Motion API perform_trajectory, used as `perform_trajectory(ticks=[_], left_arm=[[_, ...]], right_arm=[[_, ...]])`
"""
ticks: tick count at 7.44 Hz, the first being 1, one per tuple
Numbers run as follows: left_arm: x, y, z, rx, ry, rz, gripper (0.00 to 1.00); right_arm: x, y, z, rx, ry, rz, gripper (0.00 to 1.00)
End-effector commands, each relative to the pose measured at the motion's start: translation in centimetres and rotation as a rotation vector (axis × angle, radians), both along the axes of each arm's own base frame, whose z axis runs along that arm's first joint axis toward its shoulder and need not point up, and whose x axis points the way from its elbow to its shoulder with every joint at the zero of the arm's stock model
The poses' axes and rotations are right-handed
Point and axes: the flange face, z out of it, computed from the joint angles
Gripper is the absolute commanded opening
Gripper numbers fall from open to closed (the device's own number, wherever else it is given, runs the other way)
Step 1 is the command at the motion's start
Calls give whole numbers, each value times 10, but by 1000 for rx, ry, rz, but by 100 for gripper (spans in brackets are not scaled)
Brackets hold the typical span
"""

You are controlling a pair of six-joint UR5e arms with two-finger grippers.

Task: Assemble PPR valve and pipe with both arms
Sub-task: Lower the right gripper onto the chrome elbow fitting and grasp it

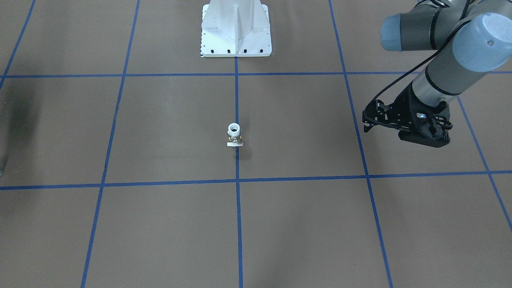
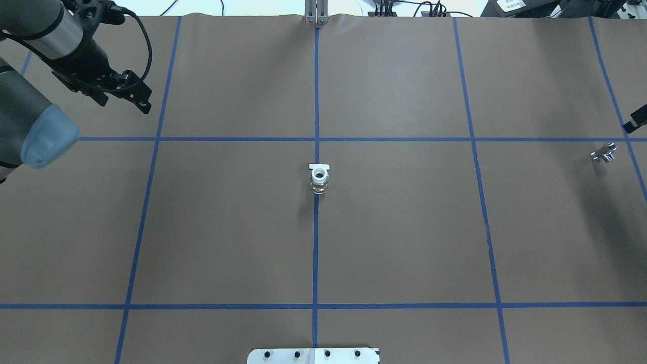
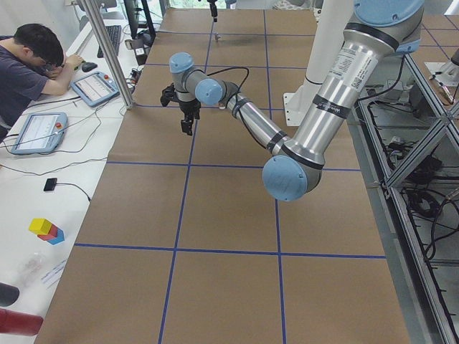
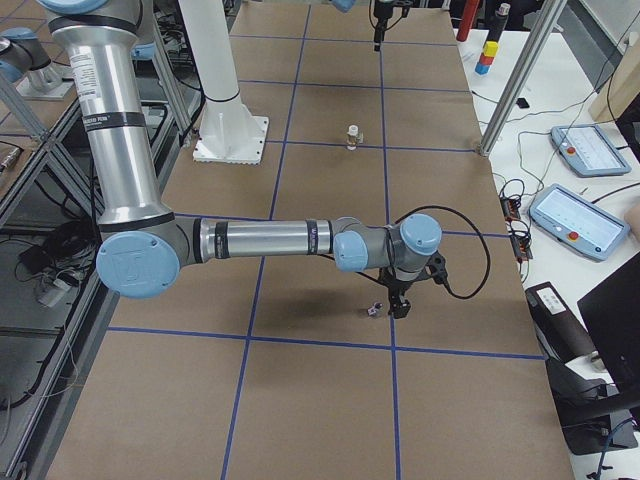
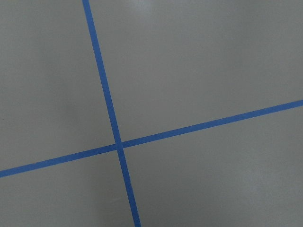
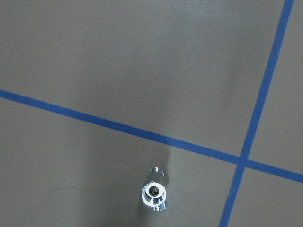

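The PPR valve stands upright at the table's centre on a blue tape line, white collar up and pale handle tab at its base; it also shows in the overhead view and the exterior right view. The pipe, a short silvery stub, lies near the table's right edge and shows in the right wrist view. My right gripper hangs just beside the pipe; only a black tip shows overhead, but it is open. My left gripper hovers empty over the far left, its jaws apart.
The white bolted pedestal stands at the robot's side of the table. Blue tape lines divide the brown table cover into squares. An operator sits at a side bench with tablets beyond the table's far edge.
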Motion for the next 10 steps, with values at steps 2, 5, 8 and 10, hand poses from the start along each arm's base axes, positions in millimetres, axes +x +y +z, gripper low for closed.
perform_trajectory(ticks=[2,5,8,10], left_arm=[[0,-1,-1,0,-1,-1,100],[3,-2,1,-2,-4,1,100],[4,-1,0,-1,-4,1,100],[3,-1,-2,-6,-2,-5,100]], right_arm=[[-37,1,2,4,9,-66,98],[-50,3,21,-14,64,-90,98],[-62,4,30,-32,71,-110,98],[-66,5,35,-41,74,-118,99]])
